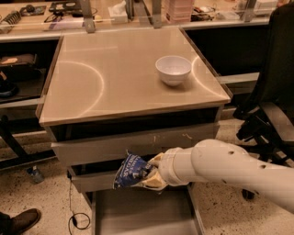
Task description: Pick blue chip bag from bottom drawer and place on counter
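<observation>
The blue chip bag (131,171), dark blue with white lettering, hangs in my gripper (149,173) in front of the lower drawer faces, above the open bottom drawer (142,215). The gripper is shut on the bag's right side; my white arm (229,170) comes in from the right. The bottom drawer's flat grey floor is bare. The beige counter (115,78) lies above, with curved light reflections.
A white bowl (173,69) sits on the counter's right side. Two closed drawer faces (105,147) lie under the counter. A black office chair (271,101) stands at right. A cluttered worktop (115,11) runs along the back. A shoe (18,220) shows at bottom left.
</observation>
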